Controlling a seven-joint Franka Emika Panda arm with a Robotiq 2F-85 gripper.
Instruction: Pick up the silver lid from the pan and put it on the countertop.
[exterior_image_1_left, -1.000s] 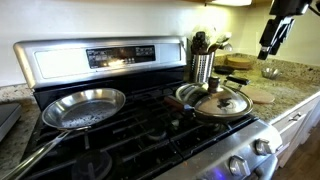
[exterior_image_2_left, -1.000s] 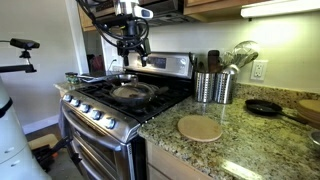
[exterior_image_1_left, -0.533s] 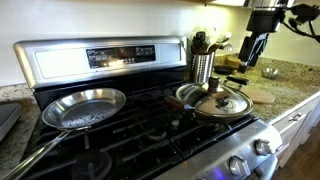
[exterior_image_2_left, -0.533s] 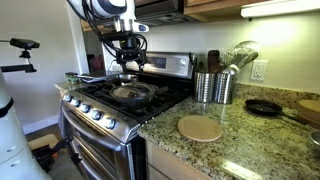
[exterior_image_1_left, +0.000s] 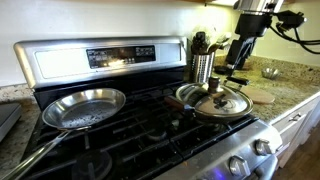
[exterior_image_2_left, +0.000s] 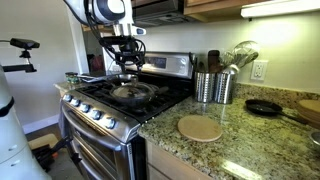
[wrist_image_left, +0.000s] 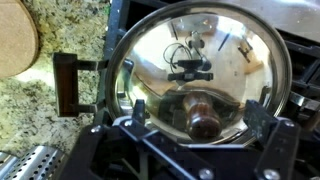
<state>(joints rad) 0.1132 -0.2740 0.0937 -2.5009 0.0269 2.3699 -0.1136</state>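
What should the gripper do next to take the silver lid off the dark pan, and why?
Probably move the gripper toward the back wall while lowering it. In the wrist view its fingers stand open on either side of the knob of the silver lid, but the knob still sits nearer the back wall. In both exterior views it hangs above the lid without touching it, so closing now would likely miss.
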